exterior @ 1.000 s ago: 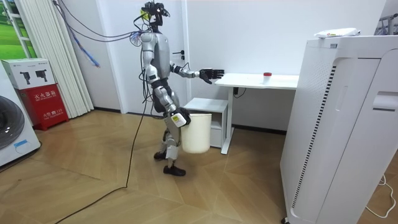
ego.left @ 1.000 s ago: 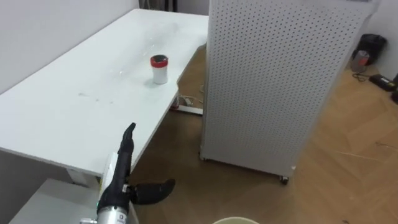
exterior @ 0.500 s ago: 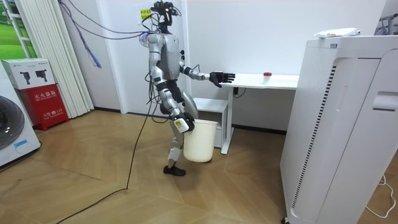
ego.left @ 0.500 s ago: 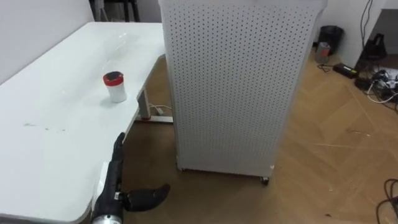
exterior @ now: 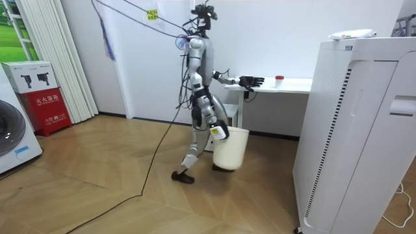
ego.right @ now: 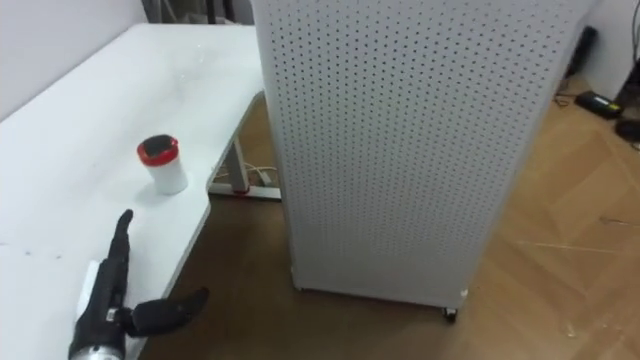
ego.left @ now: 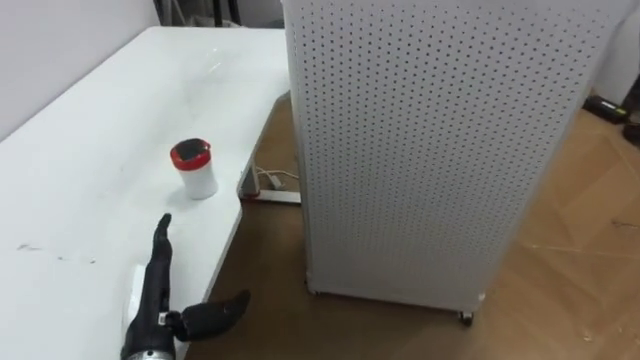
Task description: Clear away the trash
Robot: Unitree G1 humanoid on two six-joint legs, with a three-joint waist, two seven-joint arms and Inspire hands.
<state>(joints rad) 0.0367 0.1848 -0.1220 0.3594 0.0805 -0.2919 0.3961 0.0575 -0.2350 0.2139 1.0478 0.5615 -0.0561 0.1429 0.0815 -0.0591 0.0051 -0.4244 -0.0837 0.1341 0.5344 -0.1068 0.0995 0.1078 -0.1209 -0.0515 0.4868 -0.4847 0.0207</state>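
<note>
**Clerk:** State of the item?

**Inspector:** One small white jar (ego.left: 194, 169) with a red lid, upright and closed, on the white worktop (ego.left: 90, 150). It stands near the worktop's right edge, with bare surface on every side.

**Clerk:** And the hands?

**Inspector:** The left hand (ego.left: 152, 302) hovers low over the worktop, short of the jar and not touching it. Its fingers (ego.left: 160, 245) are straight and together, pointing towards the jar, and the thumb is spread out to the right past the edge. In the room view the right hand (exterior: 218, 132) hangs at the robot's side at the rim of a white bin (exterior: 231, 148). I cannot tell how it grips.

**Clerk:** Clearances?

**Inspector:** A tall white perforated cabinet (ego.left: 430, 150) stands on the wooden floor (ego.left: 570, 230) just right of the worktop. Only a narrow strip of floor separates them. The floor is open beyond the cabinet's right side. The robot stands at the worktop's near end.
</note>
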